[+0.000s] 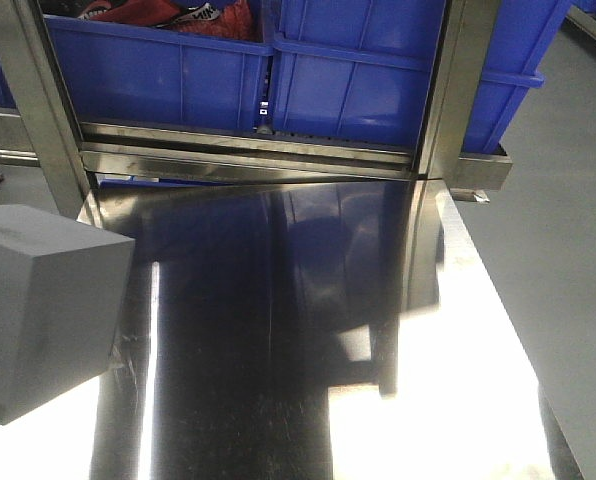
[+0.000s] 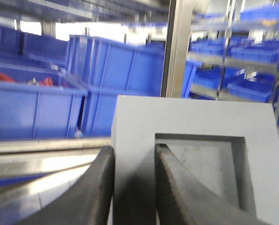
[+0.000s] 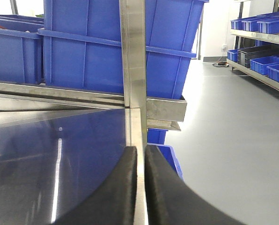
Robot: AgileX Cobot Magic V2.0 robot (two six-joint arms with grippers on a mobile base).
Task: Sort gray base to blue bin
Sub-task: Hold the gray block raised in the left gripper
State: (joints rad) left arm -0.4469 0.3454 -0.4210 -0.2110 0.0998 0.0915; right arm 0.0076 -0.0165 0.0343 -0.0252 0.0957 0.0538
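Left gripper clamps the gray base, apparently lifted, near left. Right gripper is closed, empty. Delivery to the far blue bin remains.

- Table: polished stainless steel, dark mirror-like top with bright glare streaks.
- Frame uprights: two brushed-steel posts, one at the table's far left corner, one at its far right.
- Cross rail: horizontal steel ledge joining the posts along the table's far edge.
- Floor: smooth gray, to the table's right.
- Red and black items: heaped at top left, kind unclear.
- Shelving rack: metal, well apart across the floor, carrying small blue crates and one dark crate.
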